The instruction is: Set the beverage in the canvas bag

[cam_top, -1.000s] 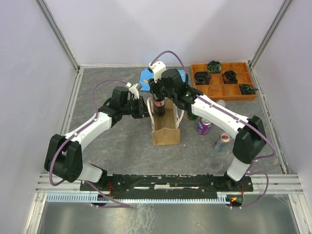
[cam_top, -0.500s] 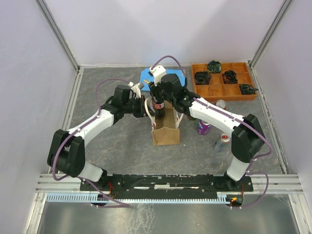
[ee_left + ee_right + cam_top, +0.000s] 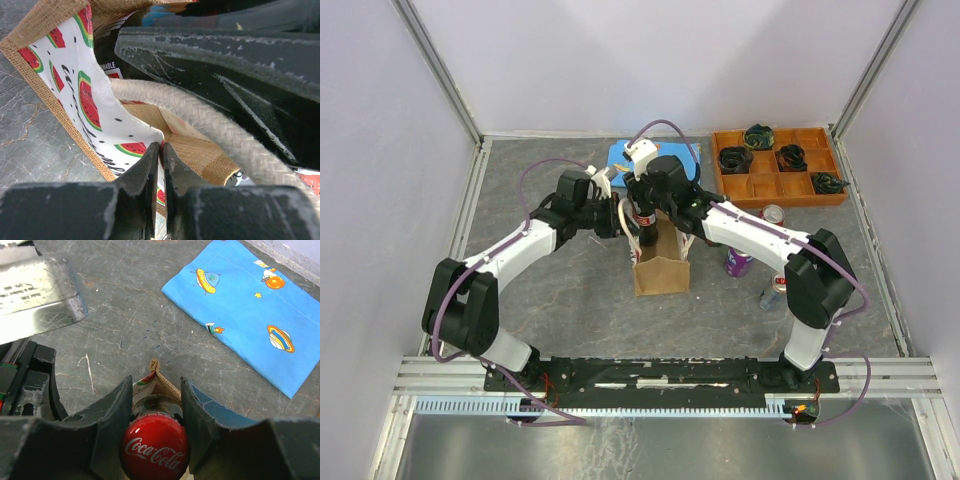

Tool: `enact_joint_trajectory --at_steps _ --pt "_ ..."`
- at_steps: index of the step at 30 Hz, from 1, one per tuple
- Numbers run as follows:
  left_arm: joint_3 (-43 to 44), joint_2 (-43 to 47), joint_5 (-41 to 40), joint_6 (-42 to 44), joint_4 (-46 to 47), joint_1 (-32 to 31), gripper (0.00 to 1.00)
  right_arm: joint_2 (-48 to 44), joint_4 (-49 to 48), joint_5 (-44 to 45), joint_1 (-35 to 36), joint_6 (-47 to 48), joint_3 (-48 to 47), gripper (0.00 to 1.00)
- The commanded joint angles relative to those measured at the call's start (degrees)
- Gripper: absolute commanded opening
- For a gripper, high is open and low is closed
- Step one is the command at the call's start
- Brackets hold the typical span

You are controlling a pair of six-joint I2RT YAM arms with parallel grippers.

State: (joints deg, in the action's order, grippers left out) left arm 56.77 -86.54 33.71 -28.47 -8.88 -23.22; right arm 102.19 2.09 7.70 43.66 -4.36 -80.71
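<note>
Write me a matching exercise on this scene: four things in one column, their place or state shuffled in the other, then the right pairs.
Column one
1. Coca-Cola bottle
2. canvas bag
3. blue cloth
4. orange tray

Column two
A. lies flat beyond the bag
B. gripped at the neck by the right gripper
C. stands in the far right corner
D. wall pinched by the left gripper

Pairs: 1-B, 2-D, 3-A, 4-C

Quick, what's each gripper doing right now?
Left gripper: closed, pinching the canvas bag at its rim.
Right gripper: closed on the Coca-Cola bottle, just below its cap.
</note>
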Motion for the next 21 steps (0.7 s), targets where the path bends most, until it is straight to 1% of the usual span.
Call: enact_joint_trajectory --at_steps 1,9,14,21 --pt "2.5 -0.6 1.4 1.8 -0.4 0.2 0.14 -1.9 -10.6 0.2 0.1 0.4 -2.2 0.00" --pt "2.6 -0.9 1.6 1.8 -0.6 0.1 0.14 -2.2 -11.9 -0.1 0.1 0.2 -0.5 0.00" --pt "2.6 -0.8 1.8 1.9 -0.9 0.1 0.14 -3.9 -17.4 2.4 0.1 -0.5 3.2 0.00" --pt "2.7 -0.8 2.3 2.3 -1.9 0.1 0.14 -4.8 -23.0 5.1 0.2 -0.9 5.6 0.00"
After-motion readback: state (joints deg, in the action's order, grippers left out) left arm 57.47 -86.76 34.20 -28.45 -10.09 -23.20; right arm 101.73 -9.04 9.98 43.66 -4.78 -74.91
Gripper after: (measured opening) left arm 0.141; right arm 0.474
